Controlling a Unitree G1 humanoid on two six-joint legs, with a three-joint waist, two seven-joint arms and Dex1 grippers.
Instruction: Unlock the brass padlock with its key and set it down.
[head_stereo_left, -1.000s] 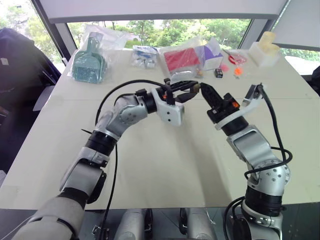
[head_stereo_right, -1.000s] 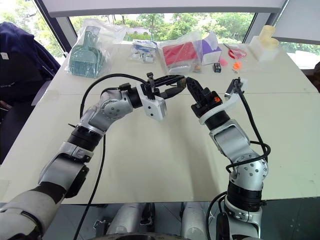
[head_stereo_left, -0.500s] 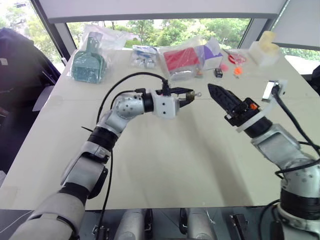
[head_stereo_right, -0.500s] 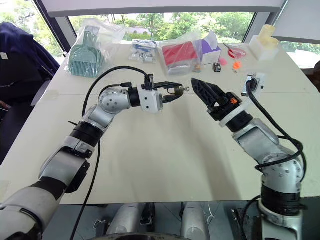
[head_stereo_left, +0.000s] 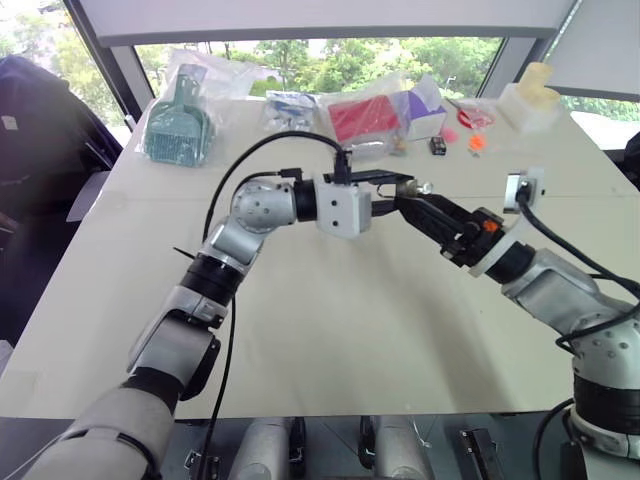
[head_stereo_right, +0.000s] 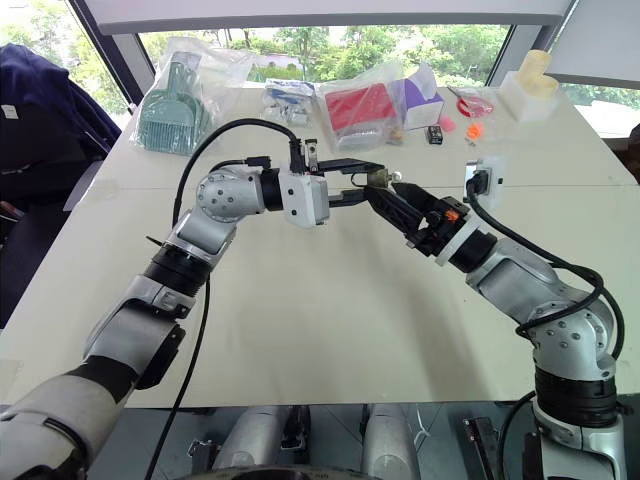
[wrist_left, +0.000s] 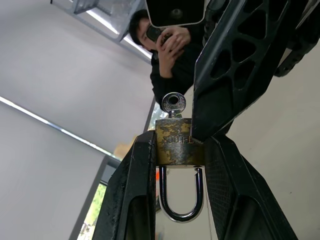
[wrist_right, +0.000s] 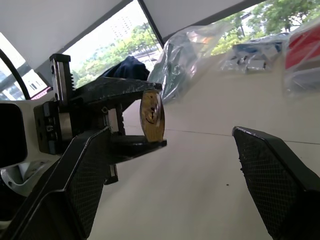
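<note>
Padlock (wrist_left: 179, 146) sits pinched between the two fingers of the left gripper (wrist_left: 179, 165), held level in the air above the table (head_stereo_left: 330, 330), brass body clamped and silvery shackle hanging open down between the fingers. One key (wrist_left: 173, 103) stands in the keyhole, its round head poking out past the fingertips. The right gripper (wrist_right: 175, 165) hovers right at that end with its fingers spread wide, one finger (wrist_left: 240, 65) just beside the key head and against the edge of the brass body; nothing is caught between them.

To do this step well, I judge the right gripper should centre the padlock between its fingers before closing and take it over firmly, so it neither tips nor slips out. The left grip should hold firm on the body until the right one has closed.

Counted: one padlock, one key, two grippers. Along the far edge of the table lie several clear bags (head_stereo_left: 180, 115), and a person (wrist_left: 172, 47) holding a phone shows in the left wrist view.
</note>
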